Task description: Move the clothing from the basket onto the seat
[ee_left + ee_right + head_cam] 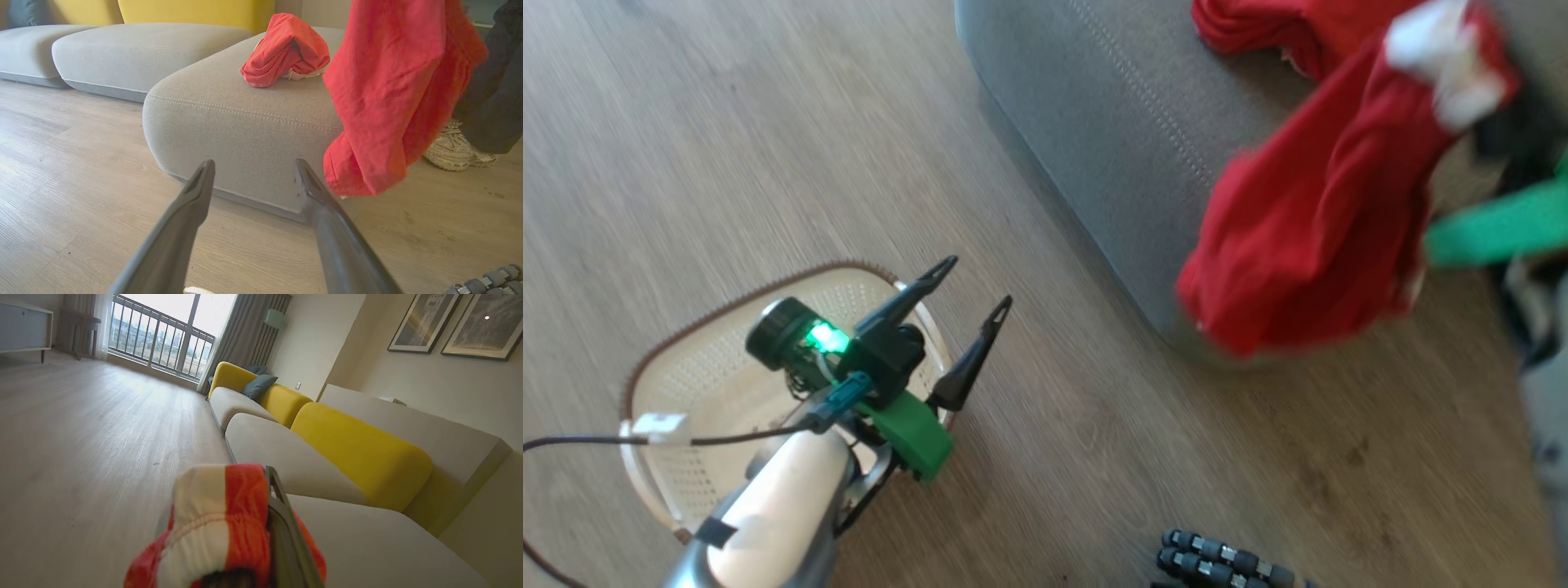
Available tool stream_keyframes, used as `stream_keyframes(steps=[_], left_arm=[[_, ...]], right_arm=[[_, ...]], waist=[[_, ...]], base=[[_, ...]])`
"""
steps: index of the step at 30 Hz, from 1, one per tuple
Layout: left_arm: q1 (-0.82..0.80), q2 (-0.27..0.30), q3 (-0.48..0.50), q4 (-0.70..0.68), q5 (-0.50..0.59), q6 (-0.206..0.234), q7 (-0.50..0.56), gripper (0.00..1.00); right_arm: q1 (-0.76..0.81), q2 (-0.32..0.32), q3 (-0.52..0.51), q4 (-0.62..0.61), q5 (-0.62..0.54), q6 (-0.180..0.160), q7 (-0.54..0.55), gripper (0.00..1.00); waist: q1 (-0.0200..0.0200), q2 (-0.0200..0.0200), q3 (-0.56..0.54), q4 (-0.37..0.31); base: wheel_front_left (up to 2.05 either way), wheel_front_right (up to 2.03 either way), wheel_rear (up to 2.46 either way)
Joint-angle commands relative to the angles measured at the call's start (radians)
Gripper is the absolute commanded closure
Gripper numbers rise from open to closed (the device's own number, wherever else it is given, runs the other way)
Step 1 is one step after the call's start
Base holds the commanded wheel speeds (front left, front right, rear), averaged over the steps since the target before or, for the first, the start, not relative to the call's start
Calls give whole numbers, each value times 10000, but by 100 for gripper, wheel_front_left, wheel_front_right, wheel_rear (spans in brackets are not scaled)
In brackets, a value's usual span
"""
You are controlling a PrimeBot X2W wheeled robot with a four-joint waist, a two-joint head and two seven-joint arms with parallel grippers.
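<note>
Wood floor (768, 122) everywhere, with the grey seat (1111, 147) on the far right. A big red garment (1307, 220) hangs in the air by the seat's near corner, its white-trimmed end clenched in the right tool (265, 473). The basket (703, 359) sits on the floor, near left. A smaller red bundle (286, 49) lies on the seat. The left tool (980, 282) hovers over the basket's right rim, released, gripping nothing.

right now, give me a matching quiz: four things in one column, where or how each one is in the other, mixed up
1 basket
2 hanging red garment
3 bunched red garment
4 left gripper

a lying on the seat
b open, holding nothing
c standing on the floor
d dangling in the air beside the seat

Pairs: 1-c, 2-d, 3-a, 4-b
</note>
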Motion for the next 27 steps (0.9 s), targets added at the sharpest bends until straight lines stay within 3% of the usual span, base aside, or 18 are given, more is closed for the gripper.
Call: stream_keyframes(steps=[1,9,14,20,23,27], left_arm=[[-164,253,355,-419,24,-10,-53,0],[-166,1052,432,-671,41,-10,-53,0],[-238,1434,195,-696,-27,-11,-53,0],[-559,1782,-372,-754,-167,-11,-53,0],[-727,1842,-569,-809,-238,-11,-53,0],[-855,2103,-904,-865,-272,-11,-53,0]], right_arm=[[-672,-369,100,-347,-1,-4,174,100],[-4454,-1970,-724,501,-466,-4,1581,100],[-6022,-2833,-1866,1301,-672,-4,2374,100],[-7511,-3794,-4034,2305,-1412,-4,3433,100],[-7213,-3756,-4949,2621,-1565,-4,3686,100],[-5984,-3060,-6350,2884,-1746,-4,3595,100]], waist=[[-1,0,415,-9],[-1,0,1678,491],[-1,0,2235,950],[-1,0,2935,1632],[-1,0,3301,1865],[-1,0,3817,2038]], base=[[0,0,0],[0,0,0],[0,0,0],[0,0,0],[0,0,0],[0,0,0]])
